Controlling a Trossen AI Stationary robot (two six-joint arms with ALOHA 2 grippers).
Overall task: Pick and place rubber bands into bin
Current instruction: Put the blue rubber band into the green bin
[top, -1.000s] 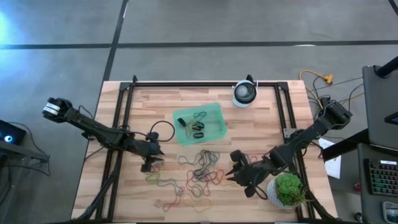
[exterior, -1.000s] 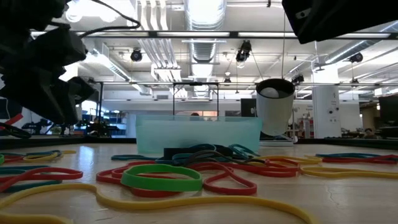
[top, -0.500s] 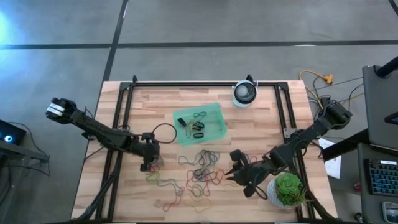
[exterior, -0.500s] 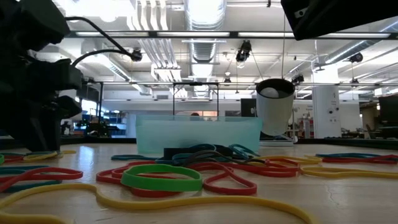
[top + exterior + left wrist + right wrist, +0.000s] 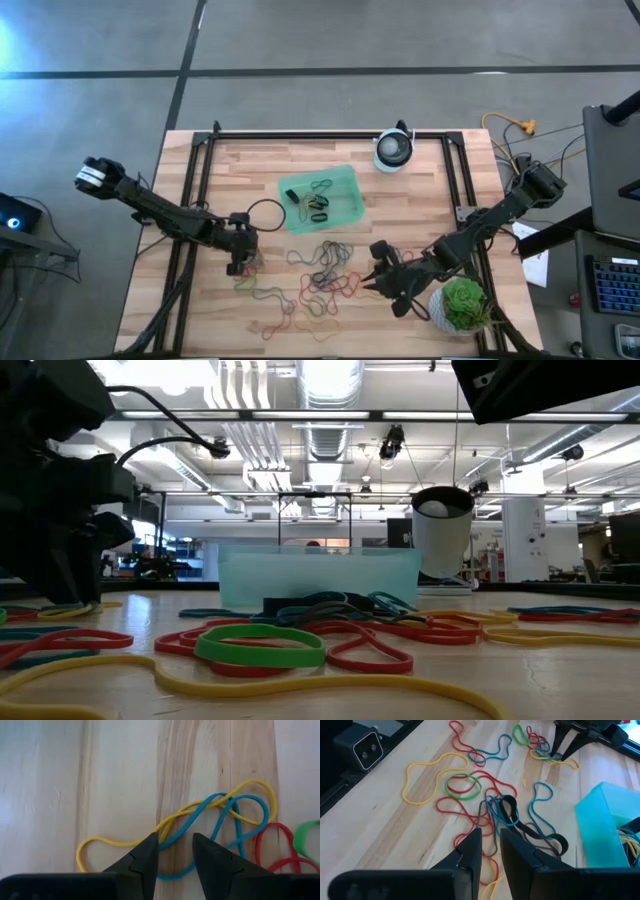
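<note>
Wooden table (image 5: 420,190): bin (image 5: 320,198) holds a few rubber bands, most rubber bands (image 5: 322,272) loose beside it; left gripper (image 5: 174,846), fingers apart, straddles yellow and blue loops; right gripper (image 5: 490,845), fingers slightly apart, holds nothing.

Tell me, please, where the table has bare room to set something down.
Bare wood lies left of the bin up to the frame, and right of it, below the white device. The rubber bands crowd the front middle.

rubber bands (image 5: 325,272) scattered, green bin (image 5: 320,198) beside
</note>
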